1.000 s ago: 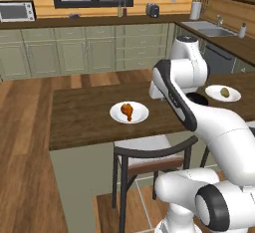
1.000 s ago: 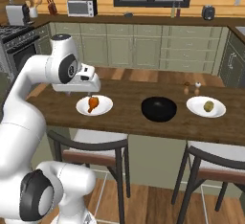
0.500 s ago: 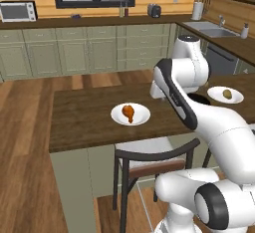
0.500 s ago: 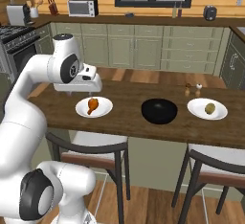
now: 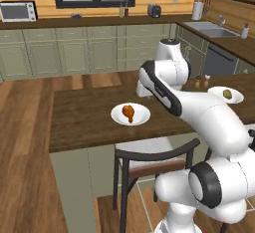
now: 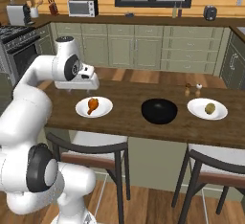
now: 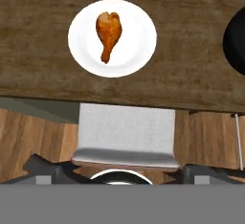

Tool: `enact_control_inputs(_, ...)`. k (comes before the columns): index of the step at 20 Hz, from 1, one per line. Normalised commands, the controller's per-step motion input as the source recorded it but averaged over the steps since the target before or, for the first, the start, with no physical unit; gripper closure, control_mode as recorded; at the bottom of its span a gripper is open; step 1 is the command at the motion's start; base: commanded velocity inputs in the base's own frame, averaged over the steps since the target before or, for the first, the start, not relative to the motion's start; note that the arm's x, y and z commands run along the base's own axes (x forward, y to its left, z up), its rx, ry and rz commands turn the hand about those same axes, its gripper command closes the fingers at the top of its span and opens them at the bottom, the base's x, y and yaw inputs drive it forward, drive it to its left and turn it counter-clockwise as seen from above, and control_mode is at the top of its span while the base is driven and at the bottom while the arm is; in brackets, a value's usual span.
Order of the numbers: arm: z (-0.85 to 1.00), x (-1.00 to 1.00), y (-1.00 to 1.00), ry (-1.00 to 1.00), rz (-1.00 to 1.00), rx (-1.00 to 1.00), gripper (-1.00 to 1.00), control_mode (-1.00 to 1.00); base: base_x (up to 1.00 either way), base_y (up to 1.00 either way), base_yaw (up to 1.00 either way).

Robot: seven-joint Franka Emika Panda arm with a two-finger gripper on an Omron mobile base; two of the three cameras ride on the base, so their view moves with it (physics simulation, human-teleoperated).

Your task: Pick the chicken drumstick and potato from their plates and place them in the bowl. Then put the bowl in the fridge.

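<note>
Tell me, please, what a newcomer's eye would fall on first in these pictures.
Most striking is the big white robot arm curving up over the dark wooden counter, its tool hanging above the counter's left part. Just beyond it, the small orange-brown glazed chicken drumstick lies on a round white plate. To the right along the counter sit the glossy black bowl and a second white plate bearing the yellowish-tan potato.

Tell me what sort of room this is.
A home kitchen, rendered: a microwave on the back counter, a sink at the side, and a wooden island counter with stools, bearing a chicken drumstick on a plate.
</note>
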Motion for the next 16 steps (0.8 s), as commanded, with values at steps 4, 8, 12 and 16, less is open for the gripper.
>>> enact_control_inputs(4,-0.73,1.0,0.43,0.33,0.0,0.16,-1.0,-1.0,0.0,0.0,0.0)
enact_control_inputs(8,-0.65,1.0,0.1,0.13,-0.07,0.12,-1.0,-1.0,0.0,0.0,0.0)
enact_control_inputs(12,-0.72,1.0,0.04,-0.02,-0.05,0.0,-1.0,-1.0,0.0,0.0,0.0)
enact_control_inputs(16,-0.76,0.99,0.23,-0.01,-0.05,-0.05,-1.0,-1.0,0.0,0.0,0.0)
